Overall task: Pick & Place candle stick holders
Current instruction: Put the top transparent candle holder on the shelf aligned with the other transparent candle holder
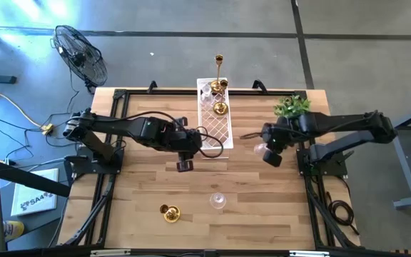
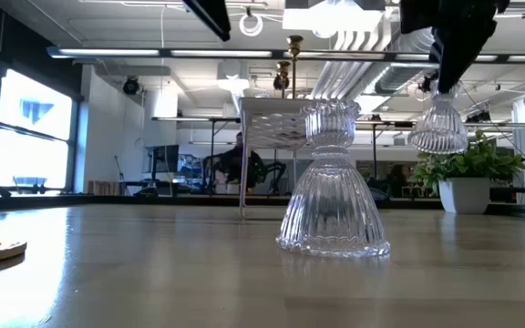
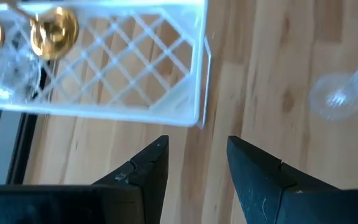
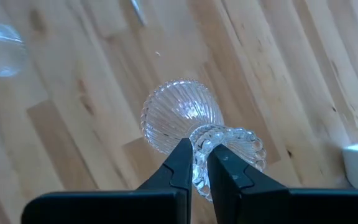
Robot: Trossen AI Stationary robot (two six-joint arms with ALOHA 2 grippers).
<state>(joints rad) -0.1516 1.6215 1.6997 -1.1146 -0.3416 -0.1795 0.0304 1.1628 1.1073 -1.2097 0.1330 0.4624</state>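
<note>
A clear glass holder [image 4: 194, 134] is gripped above the table [image 1: 277, 207] by the right gripper [image 4: 199, 163], while the left gripper [image 3: 194, 165] (fingers spread, holding nothing) is kept beside the white tray [image 3: 166, 99].

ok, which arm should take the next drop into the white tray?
Right. Its gripper is shut on a clear glass candle holder, held off the table just beside the white lattice tray. The left gripper hangs open and empty at the tray's near end.
</note>
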